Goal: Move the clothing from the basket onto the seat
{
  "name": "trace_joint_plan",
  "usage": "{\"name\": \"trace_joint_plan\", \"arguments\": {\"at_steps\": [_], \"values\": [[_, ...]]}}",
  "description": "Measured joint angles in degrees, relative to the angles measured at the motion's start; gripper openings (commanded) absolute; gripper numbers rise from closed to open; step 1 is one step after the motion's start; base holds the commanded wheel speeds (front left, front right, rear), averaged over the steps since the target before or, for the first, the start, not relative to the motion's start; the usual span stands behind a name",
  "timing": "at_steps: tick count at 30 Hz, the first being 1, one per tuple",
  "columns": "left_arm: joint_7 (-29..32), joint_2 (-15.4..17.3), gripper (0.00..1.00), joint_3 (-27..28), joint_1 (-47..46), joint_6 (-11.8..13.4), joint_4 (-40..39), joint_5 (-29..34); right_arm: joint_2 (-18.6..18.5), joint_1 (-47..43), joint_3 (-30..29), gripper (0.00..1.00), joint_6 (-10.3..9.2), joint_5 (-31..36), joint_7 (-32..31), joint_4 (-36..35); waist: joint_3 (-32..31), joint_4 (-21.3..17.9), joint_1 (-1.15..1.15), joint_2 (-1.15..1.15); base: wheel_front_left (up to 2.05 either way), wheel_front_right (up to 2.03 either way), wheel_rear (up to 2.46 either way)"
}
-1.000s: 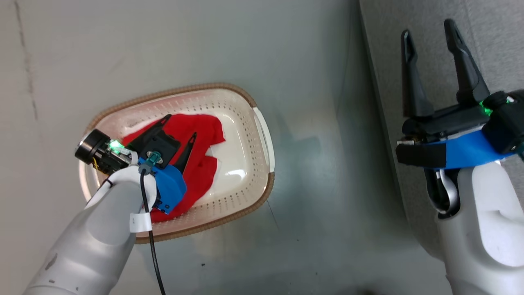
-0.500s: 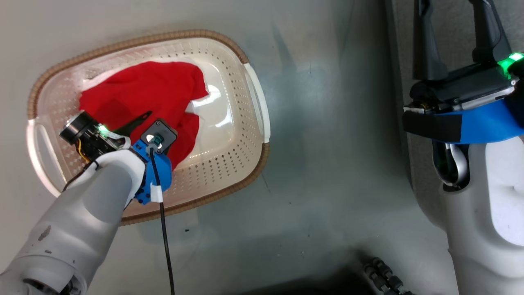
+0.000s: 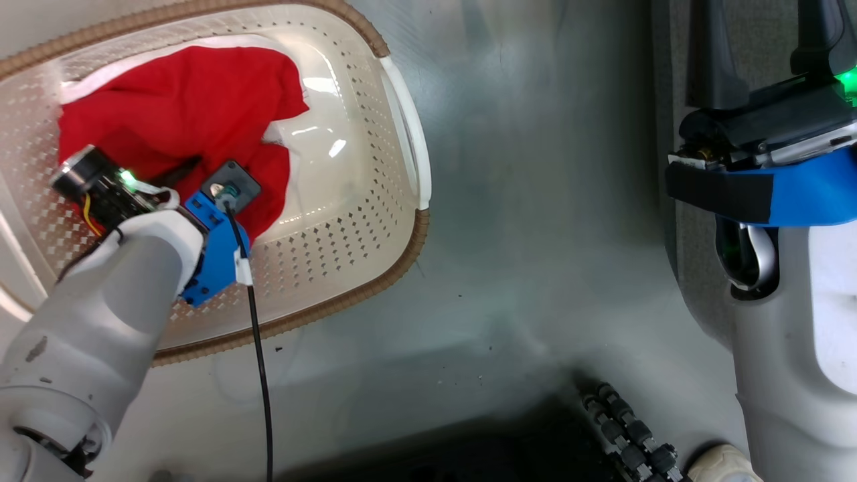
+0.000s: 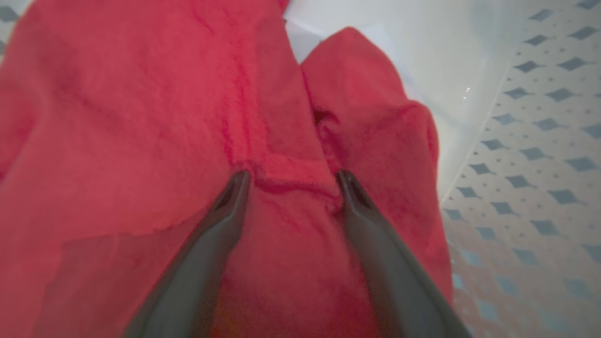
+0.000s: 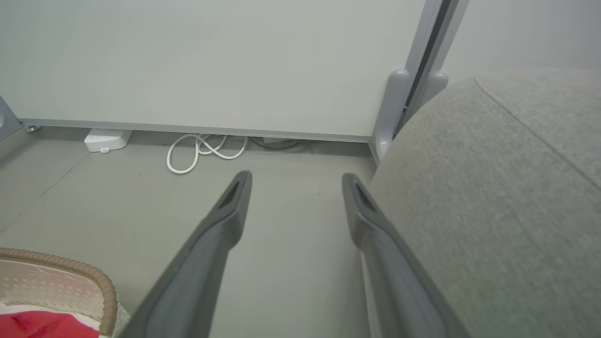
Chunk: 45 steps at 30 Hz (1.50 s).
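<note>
The cream perforated basket point(image 3: 375, 221) with a brown rim stands on the floor at the upper left of the head view. The red clothing point(image 3: 174, 107) lies bunched in it. My left gripper point(image 4: 293, 176) reaches down into the basket, open. Both fingertips point(image 4: 239, 183) press into the red clothing point(image 4: 141, 117), with a fold of cloth between them. My right gripper point(image 5: 296, 180) hangs open and empty above the floor, beside the light-grey seat point(image 5: 493, 197). Its fingers point(image 3: 713, 60) run off the top of the head view. A corner of the basket point(image 5: 70, 272) appears at the lower left of the right wrist view.
Grey floor point(image 3: 522, 234) lies between the basket and the seat. A black cable point(image 3: 258, 375) hangs from my left wrist. My dark base with rollers point(image 3: 629, 435) is at the bottom. A white cable coil point(image 5: 202, 150) and a white box point(image 5: 105, 139) lie along the wall.
The head camera has tipped down and closer, so the basket has slid up and left in the picture. My left gripper has gone down into the red clothing, and its fingers are now mostly hidden.
</note>
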State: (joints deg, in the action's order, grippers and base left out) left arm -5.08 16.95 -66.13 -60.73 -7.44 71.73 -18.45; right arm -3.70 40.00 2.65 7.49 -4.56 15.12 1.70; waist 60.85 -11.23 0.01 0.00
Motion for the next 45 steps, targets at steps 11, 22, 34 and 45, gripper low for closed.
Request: {"name": "trace_joint_plan", "arguments": {"at_steps": [11, 22, 34, 45], "values": [[1.6, 0.7, 0.0, -2.8, -2.5, 0.0, 1.2, -0.8, 0.3, 0.0, -0.7, 1.0, 0.0, 0.1, 0.0, -0.2, 1.7, -0.5, 0.0, 0.0, 0.0, 0.0, 0.0], [-1.3, -2.3, 0.0, -3.9, -2.5, 0.0, 1.5, -2.9, 0.3, 0.0, -1.3, 1.0, 0.0, 0.4, 0.0, 0.9, -1.1, 1.0, -0.01, 0.0, 0.0, 0.0, 0.0], [-6.5, -7.5, 0.0, -4.6, 0.1, 0.0, -0.7, -8.7, -1.2, -3.6, -2.7, 1.0, 0.0, 0.9, 0.0, 2.6, -9.0, 4.1, -0.01, 0.0, 0.0, 0.0, 0.0], [-9.8, -10.8, 0.0, -3.8, 5.8, 0.0, -5.3, -13.9, -2.4, -10.0, -3.8, 1.0, 0.0, 0.9, 0.0, 5.1, -20.4, 7.1, -0.01, 0.01, 0.0, 0.0, 0.0]]}}
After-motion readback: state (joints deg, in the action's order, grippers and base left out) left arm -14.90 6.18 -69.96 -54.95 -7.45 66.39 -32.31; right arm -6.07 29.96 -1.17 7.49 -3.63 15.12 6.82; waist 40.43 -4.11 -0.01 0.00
